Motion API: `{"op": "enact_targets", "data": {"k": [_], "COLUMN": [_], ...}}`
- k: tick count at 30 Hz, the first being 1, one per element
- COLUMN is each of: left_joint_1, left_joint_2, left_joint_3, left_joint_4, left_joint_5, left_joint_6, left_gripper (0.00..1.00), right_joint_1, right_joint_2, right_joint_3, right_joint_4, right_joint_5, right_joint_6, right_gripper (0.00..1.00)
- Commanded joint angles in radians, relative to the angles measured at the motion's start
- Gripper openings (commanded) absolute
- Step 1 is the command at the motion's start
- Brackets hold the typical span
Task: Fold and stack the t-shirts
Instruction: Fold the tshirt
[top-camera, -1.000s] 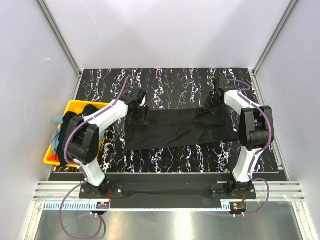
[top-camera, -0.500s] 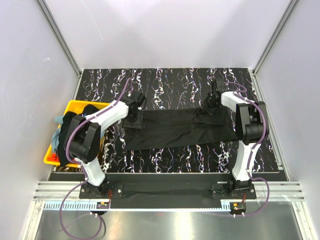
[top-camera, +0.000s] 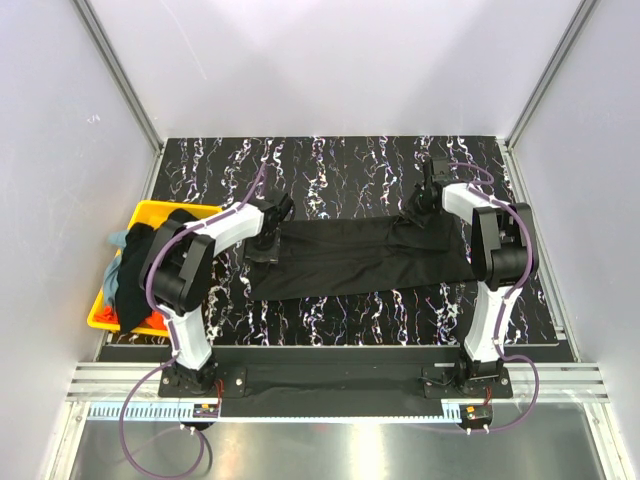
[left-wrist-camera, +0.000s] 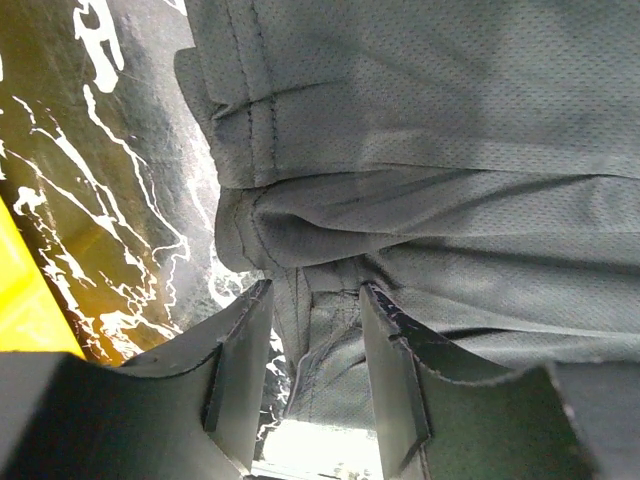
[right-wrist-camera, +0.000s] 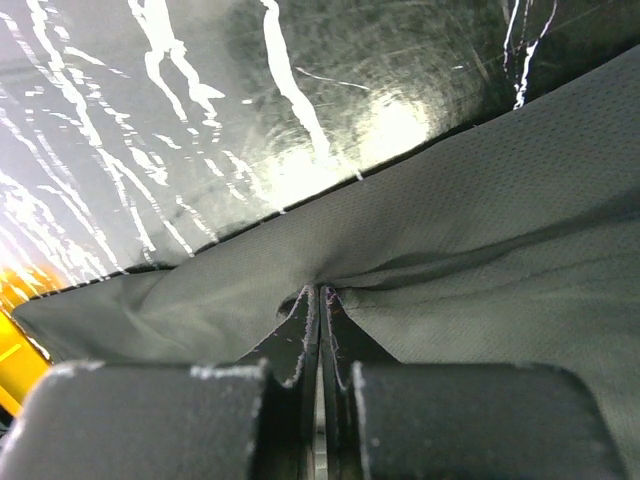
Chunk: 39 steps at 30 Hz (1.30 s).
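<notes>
Fingers of the right gripper (right-wrist-camera: 320, 296) clamp the black trousers (top-camera: 360, 258); the left gripper (left-wrist-camera: 315, 290) gapes astride their hem. The yellow bin (top-camera: 150, 210) holds crumpled shirts (top-camera: 133, 272).

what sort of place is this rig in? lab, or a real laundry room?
Most likely a lab test cell: plain white panel walls on aluminium posts, left arm and right arm bolted to a rail, yellow bin of shirts beside one pair of black trousers.
</notes>
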Motion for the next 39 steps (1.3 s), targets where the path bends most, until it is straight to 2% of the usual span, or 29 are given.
{"op": "enact_targets", "data": {"k": [1, 3, 4, 7, 8, 14, 21, 26, 33, 35, 37, 39], "left_joint_1": [0.005, 0.005, 0.005, 0.006, 0.006, 0.032, 0.061, 0.069, 0.077, 0.077, 0.080, 0.081], "left_joint_2": [0.012, 0.013, 0.010, -0.008, -0.014, -0.062, -0.043, -0.031, -0.057, -0.062, -0.057, -0.051], "left_joint_3": [0.021, 0.018, 0.012, 0.001, -0.003, -0.008, -0.029, -0.031, -0.040, -0.034, -0.028, -0.022], "left_joint_4": [0.003, 0.006, 0.006, 0.006, 0.006, 0.007, 0.026, 0.027, 0.021, 0.018, 0.013, 0.007], "left_joint_5": [-0.019, -0.022, -0.024, -0.031, -0.034, -0.027, 0.039, 0.047, -0.025, -0.039, -0.038, -0.019], "left_joint_6": [-0.011, -0.012, -0.012, -0.017, -0.017, -0.051, -0.063, -0.063, -0.072, -0.078, -0.081, -0.083], "left_gripper": [0.45, 0.39, 0.26, 0.09, 0.00, 0.00, 0.00, 0.00, 0.00, 0.04, 0.20, 0.22], "right_joint_1": [0.009, 0.009, 0.009, 0.003, 0.000, -0.039, -0.083, -0.118, -0.118, -0.118, -0.118, -0.120], "right_joint_2": [-0.107, -0.130, -0.139, -0.180, -0.194, -0.303, -0.358, -0.342, -0.257, -0.234, -0.201, -0.168], "right_joint_3": [0.014, 0.014, 0.013, 0.011, -0.002, -0.128, -0.326, -0.357, -0.339, -0.312, -0.277, -0.248], "right_joint_4": [0.008, -0.021, -0.042, -0.112, -0.121, -0.155, -0.152, -0.147, -0.090, -0.090, -0.089, -0.090], "right_joint_5": [0.011, 0.033, 0.051, 0.120, 0.131, 0.178, 0.229, 0.284, 0.304, 0.315, 0.317, 0.312], "right_joint_6": [-0.018, -0.024, -0.021, -0.015, -0.010, 0.064, 0.108, 0.088, 0.033, 0.016, -0.005, -0.022], "right_gripper": [0.03, 0.04, 0.04, 0.04, 0.04, 0.09, 0.07, 0.08, 0.08, 0.08, 0.08, 0.08]}}
